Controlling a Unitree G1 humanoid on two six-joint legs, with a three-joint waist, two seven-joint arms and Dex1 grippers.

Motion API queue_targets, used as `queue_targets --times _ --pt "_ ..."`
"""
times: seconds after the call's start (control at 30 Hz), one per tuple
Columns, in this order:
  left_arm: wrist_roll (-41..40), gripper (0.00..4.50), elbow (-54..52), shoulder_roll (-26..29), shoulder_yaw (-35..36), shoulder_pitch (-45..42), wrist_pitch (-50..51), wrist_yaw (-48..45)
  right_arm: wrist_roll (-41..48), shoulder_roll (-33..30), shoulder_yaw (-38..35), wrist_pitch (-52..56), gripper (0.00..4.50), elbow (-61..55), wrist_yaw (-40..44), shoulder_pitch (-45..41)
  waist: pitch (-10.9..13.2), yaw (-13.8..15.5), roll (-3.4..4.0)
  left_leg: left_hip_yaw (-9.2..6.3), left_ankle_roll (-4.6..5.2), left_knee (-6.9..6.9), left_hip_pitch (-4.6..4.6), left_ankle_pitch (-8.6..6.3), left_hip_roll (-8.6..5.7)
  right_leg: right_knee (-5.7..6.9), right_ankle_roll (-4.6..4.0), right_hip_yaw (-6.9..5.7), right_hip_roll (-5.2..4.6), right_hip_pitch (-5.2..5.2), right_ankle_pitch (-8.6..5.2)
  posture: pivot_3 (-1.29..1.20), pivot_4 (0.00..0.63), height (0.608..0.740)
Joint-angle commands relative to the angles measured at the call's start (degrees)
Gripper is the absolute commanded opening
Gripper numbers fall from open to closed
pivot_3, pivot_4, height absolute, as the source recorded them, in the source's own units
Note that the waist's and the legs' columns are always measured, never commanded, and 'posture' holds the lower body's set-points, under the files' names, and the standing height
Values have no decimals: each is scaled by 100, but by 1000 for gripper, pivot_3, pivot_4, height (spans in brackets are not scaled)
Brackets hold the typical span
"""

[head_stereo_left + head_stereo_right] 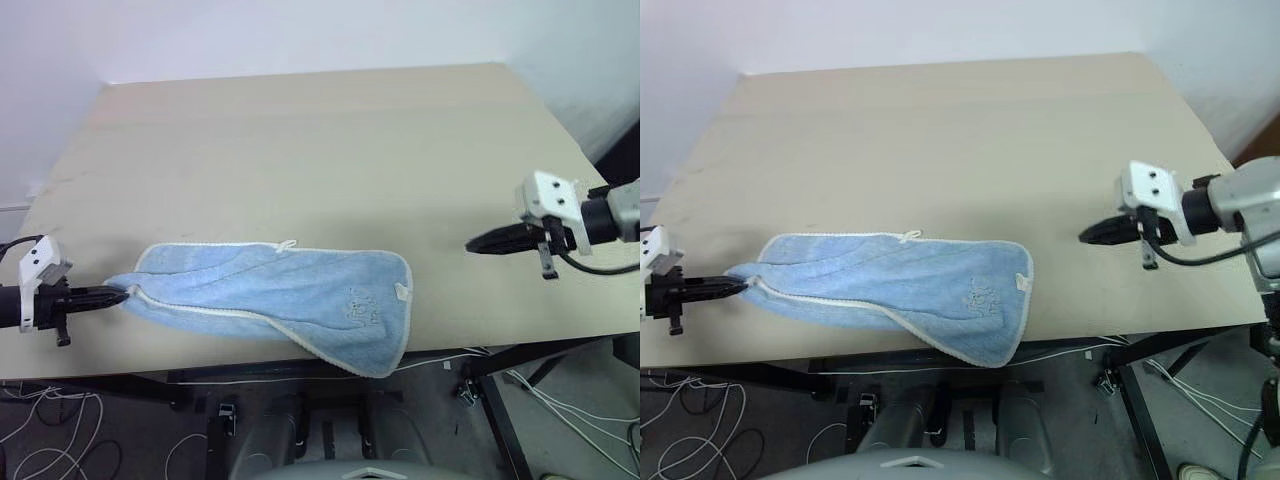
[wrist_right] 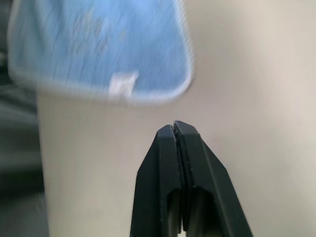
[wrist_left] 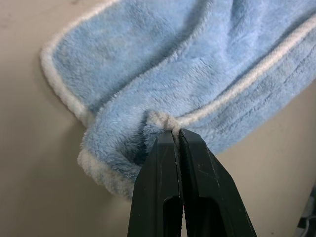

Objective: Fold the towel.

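1. From the head cameras I saw the towel [image 1: 290, 295] lying along the near edge of the counter [image 1: 320, 150], partly folded over itself, with one rounded corner hanging a little past that edge.
2. My left tool [image 1: 118, 294] was pinched tight on the towel's left end; in the left wrist view its fingers [image 3: 160, 168] met on the white stitched edging [image 3: 217, 101], and the cloth bunched up around the tips.
3. My right tool [image 1: 473, 245] hung above the counter, well apart from the towel's right end, pointing back toward it and holding nothing.
4. In the right wrist view its fingertips [image 2: 168, 136] looked pressed together, with bare counter beneath them.
5. Near the towel's right corner I could see a faint printed logo [image 1: 358, 308] and a small white tag [image 1: 402, 291].
6. A small white loop [image 1: 287, 244] stuck out from the towel's far edge.
7. No containers stood on the counter.
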Motion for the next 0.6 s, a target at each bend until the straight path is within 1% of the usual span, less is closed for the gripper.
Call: queue_targets --times 0.03,0.1,0.13,0.17,0.27,0.3,0.33,0.47,0.6 --pt "-202 0 -305 -21 188 134 177 16 656 -1 -251 644 1588 -1069 -116 356 -1 27 -2 0 0 1 0 0 0 -2 0 0 0 3 0 0 150 740" --pt "-258 0 -476 -70 222 244 238 77 973 26 -307 932 2175 -1570 -206 627 -1 33 -2 -1 3 7 -4 -2 -2 -6 0 -2 -4 8 0 0 150 740" --pt "-298 0 -586 -94 238 308 301 104 1085 60 -328 996 2561 -1732 -256 753 -1 31 -2 0 7 13 -4 -4 -3 -7 -1 -2 -5 13 -1 0 150 740" --pt "-322 0 -667 -132 248 358 330 148 1184 122 -321 1029 2854 -1887 -320 893 -1 24 -3 0 8 17 -4 -5 -3 -8 -4 -2 -5 17 -2 0 150 740" --pt "-379 0 -870 -271 239 485 440 284 1091 534 -101 683 3837 -2232 -660 1291 -6 14 -11 -1 10 25 4 -7 -2 -10 -18 -2 -5 31 -10 0 150 740" --pt "-404 0 -973 -297 248 545 491 330 1008 666 -51 542 4098 -2289 -770 1381 -6 11 -10 0 10 26 9 -7 -1 -10 -18 -1 -6 36 -11 0 150 740" --pt "-423 0 -1051 -310 258 592 529 365 959 741 -30 460 4098 -2320 -839 1433 -6 5 -11 0 10 26 9 -7 -1 -10 -19 -1 -6 35 -11 0 150 740" --pt "-587 0 -1482 -402 356 911 784 493 182 965 592 -545 4098 -2283 -927 1996 -8 7 -15 1 10 26 11 -7 0 -11 -18 -2 -5 35 -11 0 150 740" --pt "-627 0 -1787 -477 450 1238 837 675 -274 1309 754 -1436 4098 -1945 -1161 2356 -8 13 -15 2 10 26 12 -7 -1 -15 -17 -1 -5 37 -10 0 150 740"
